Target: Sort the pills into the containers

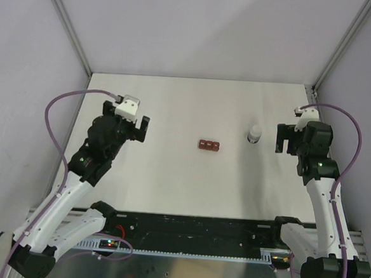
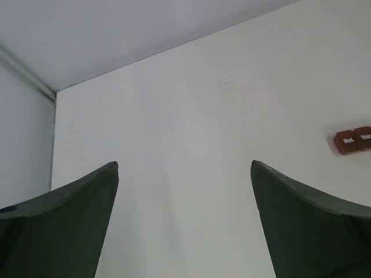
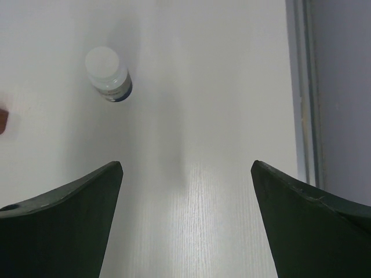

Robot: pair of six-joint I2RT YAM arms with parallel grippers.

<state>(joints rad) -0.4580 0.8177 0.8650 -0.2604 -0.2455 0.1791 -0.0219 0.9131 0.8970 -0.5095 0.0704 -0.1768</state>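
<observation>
At the left of the table [image 1: 169, 189], the left gripper [image 1: 134, 129] hovers with its fingers spread wide and nothing between them; at the right, the right gripper [image 1: 286, 140] is likewise spread and empty. Just left of the right gripper stands the white-capped bottle [image 1: 254, 133], upright and capped. Near the table's middle, well apart from both grippers, lies the dark red pill box [image 1: 208, 145], its three compartments in a left-right row; whether its lids are up cannot be told. No loose pills show, so they are presumably inside the bottle. The step in hand appears to be the first approach. Done well, the right gripper closes around the bottle's body below the cap and keeps it upright, while the left steadies the light box, which is likely to slide, before any lid is lifted
</observation>
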